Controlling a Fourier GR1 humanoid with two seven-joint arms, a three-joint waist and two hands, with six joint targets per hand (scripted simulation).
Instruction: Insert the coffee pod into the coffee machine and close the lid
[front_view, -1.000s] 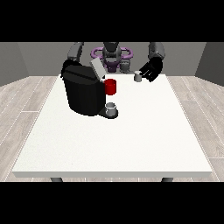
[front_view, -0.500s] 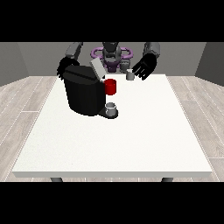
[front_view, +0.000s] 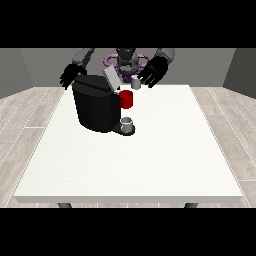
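Note:
A black coffee machine (front_view: 96, 106) stands on the white table (front_view: 150, 160), left of the middle. Its grey lid (front_view: 110, 78) is tilted up and open, and a red part (front_view: 126, 99) sticks out at its front. The small grey coffee pod (front_view: 135, 83) hangs in the air just right of the lid, pinched at the fingertips of the hand at the view's right (front_view: 153, 72). Behind the machine's top left corner, the hand at the view's left (front_view: 71, 74) hovers with its fingers relaxed and holds nothing.
A small grey cup (front_view: 127, 124) sits on the machine's base under the red part. The robot's torso (front_view: 125, 59) rises behind the table's far edge. Wooden floor surrounds the table.
The hand at the view's right has carried the pod leftwards, towards the open lid. The other hand has stayed near the machine's back corner.

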